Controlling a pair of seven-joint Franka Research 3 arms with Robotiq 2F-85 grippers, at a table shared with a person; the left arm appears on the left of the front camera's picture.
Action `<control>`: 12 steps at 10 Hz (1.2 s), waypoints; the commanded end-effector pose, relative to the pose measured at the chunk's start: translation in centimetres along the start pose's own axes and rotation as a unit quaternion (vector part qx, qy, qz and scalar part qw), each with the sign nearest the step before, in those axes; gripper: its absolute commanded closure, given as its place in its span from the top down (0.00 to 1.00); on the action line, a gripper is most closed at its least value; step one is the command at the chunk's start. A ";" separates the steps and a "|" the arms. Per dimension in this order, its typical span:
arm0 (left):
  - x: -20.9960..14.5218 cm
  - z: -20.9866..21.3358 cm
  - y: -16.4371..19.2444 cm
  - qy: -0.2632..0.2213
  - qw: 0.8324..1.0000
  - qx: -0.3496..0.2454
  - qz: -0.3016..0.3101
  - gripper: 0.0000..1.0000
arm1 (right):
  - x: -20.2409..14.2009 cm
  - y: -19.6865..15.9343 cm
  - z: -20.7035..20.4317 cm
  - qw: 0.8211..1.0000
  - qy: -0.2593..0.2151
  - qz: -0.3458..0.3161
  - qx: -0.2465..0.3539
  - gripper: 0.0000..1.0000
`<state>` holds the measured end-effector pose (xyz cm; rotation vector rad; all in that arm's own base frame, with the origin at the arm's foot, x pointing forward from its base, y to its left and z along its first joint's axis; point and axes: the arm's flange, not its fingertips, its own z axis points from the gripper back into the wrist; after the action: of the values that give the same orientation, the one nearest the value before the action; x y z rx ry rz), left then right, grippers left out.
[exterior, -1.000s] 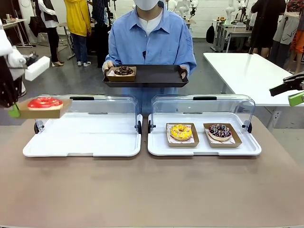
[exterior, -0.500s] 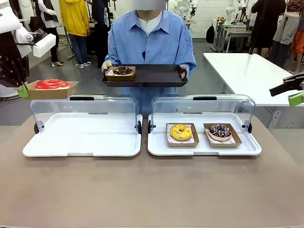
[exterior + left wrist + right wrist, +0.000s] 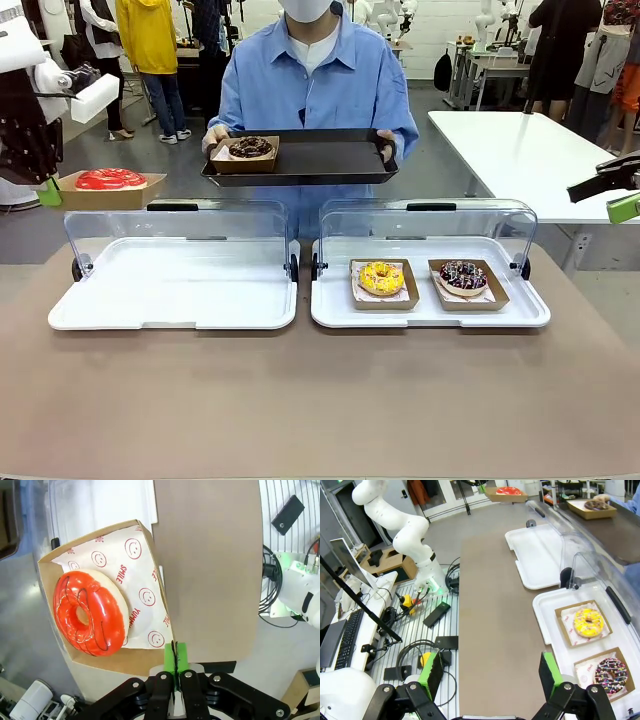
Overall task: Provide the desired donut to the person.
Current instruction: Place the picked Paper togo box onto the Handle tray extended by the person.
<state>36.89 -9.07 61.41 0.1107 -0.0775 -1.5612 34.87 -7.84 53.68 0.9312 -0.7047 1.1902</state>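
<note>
The red donut sits in its cardboard box, held up in the air at the far left of the table, above the far left corner of the left white tray. The left claw is clenched on the wall of that box, with its green pads pinching the cardboard flat between them.

Across the table the person holds out a black tray with both hands. 1 chocolate donut already rests at its left end. The box is well apart from it, to the left and a little lower.

I judge this to be the carry, with the handover not yet made. The next move calls for a level sweep right and far, passing over the raised clear lid and onto the bare middle of the black tray.

The right claw hangs released at the right edge, grasping nothing. 2 donuts, 1 yellow donut and 1 sprinkled donut, lie in the right white tray.
</note>
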 end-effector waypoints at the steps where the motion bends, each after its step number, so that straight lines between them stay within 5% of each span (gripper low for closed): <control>1: 0.0 0.3 -0.1 -0.003 1.000 0.002 0.008 0.00 | -0.1 0.0 0.1 1.000 -0.005 0.008 0.003 1.00; 9: 0.0 0.3 -0.1 -0.003 1.000 0.002 0.008 0.00 | -0.1 0.0 0.1 1.000 -0.005 0.008 0.003 1.00; 12: 2.2 2.6 0.5 -0.010 0.998 0.018 -0.053 0.01 | -0.1 0.0 0.1 1.000 -0.005 0.008 0.003 1.00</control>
<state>36.79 -10.04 62.29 0.1193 -0.0965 -1.5988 34.87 -7.84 53.68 0.9312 -0.7047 1.1901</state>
